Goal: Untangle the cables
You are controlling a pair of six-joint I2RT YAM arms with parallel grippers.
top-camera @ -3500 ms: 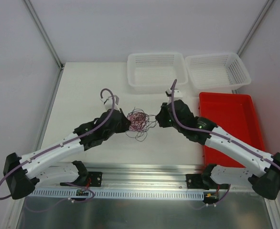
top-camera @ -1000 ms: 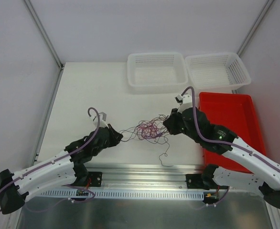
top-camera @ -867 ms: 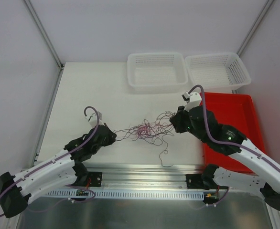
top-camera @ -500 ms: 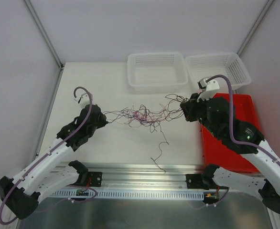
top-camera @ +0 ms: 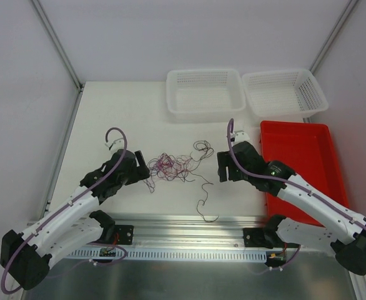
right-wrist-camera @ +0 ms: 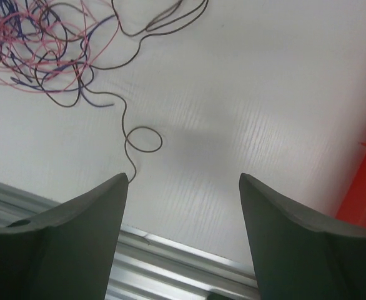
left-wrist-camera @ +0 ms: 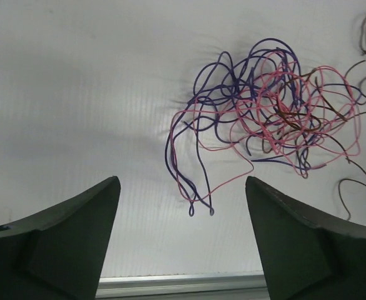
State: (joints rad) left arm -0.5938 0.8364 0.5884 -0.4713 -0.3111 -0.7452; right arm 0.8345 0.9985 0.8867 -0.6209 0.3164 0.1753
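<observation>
Cables: one dark tail trails toward the lower edge, while the red, purple and dark knot lies slack on the desk at frame centre. Left fingers and right fingers flank it, spread and gripping nothing, probably poised to pick fresh strands. Two white baskets and a red tray sit beyond, upper right.
</observation>
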